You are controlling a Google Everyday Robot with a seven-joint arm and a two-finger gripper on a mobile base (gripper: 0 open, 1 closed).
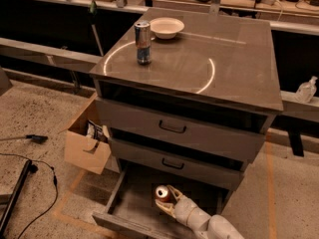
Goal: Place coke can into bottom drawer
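Note:
The coke can [162, 193], red-orange with a silver top, stands upright inside the open bottom drawer [130, 210], near its middle. My gripper [167, 199] reaches in from the lower right on a pale arm, its fingers [174, 191] around the can's right side and shut on it. The can seems to rest on or just above the drawer floor. The two upper drawers with dark handles are closed.
A tall silver-and-blue can [143, 42] and a white bowl [167, 27] stand on the cabinet top [224, 59]. An open cardboard box [87, 146] sits on the floor left of the cabinet. A black cable [30, 183] lies at far left.

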